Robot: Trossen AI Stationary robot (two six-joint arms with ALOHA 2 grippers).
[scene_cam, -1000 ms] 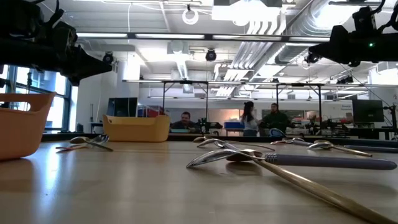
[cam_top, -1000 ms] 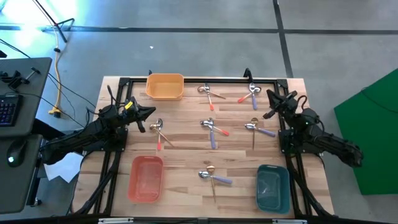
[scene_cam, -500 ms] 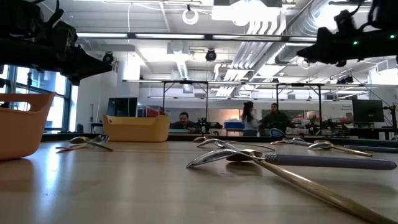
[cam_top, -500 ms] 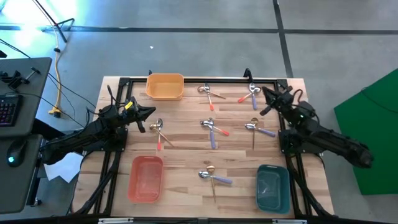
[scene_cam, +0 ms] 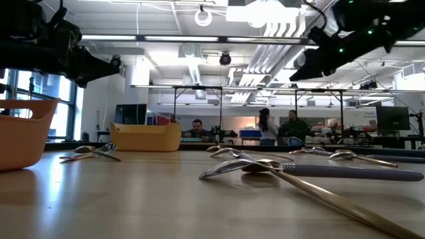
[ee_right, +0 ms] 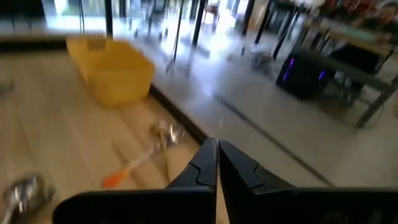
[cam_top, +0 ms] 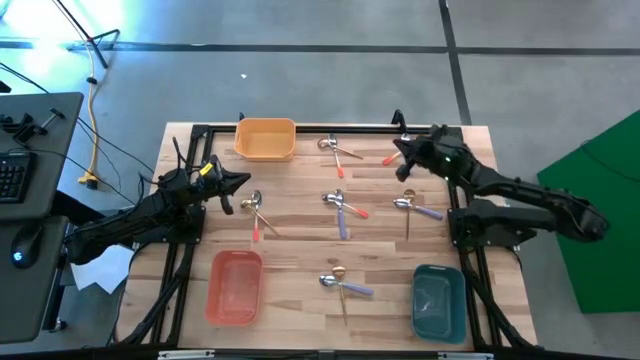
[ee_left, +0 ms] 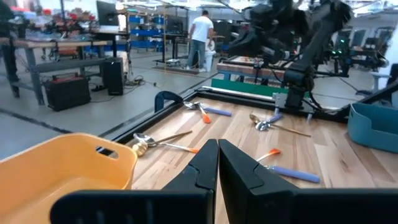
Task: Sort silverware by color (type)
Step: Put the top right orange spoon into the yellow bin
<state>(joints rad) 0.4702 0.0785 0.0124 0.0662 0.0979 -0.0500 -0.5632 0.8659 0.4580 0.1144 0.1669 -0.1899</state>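
Observation:
Spoons lie in pairs on the wooden table: gold and red-handled (cam_top: pixel 337 150), red- and blue-handled (cam_top: pixel 403 151), gold and red (cam_top: pixel 255 212), red and blue (cam_top: pixel 342 208), gold and blue (cam_top: pixel 412 206), gold and blue (cam_top: pixel 341 283). My right gripper (cam_top: pixel 398 152), shut, hovers above the far right pair; its wrist view (ee_right: pixel 217 163) looks toward a red-handled spoon (ee_right: pixel 132 165). My left gripper (cam_top: pixel 241 182), shut (ee_left: pixel 218 163), waits above the table near the left pair.
An orange bin (cam_top: pixel 265 138) stands at the far edge, a red bin (cam_top: pixel 235 287) near left, a teal bin (cam_top: pixel 438 300) near right. A black frame (cam_top: pixel 300 129) rims the table. People stand in the room beyond (scene_cam: pixel 265 126).
My right gripper has swung from the table's right edge toward the left and far side, ending above the far right spoon pair. The spoons and the left arm have kept still.

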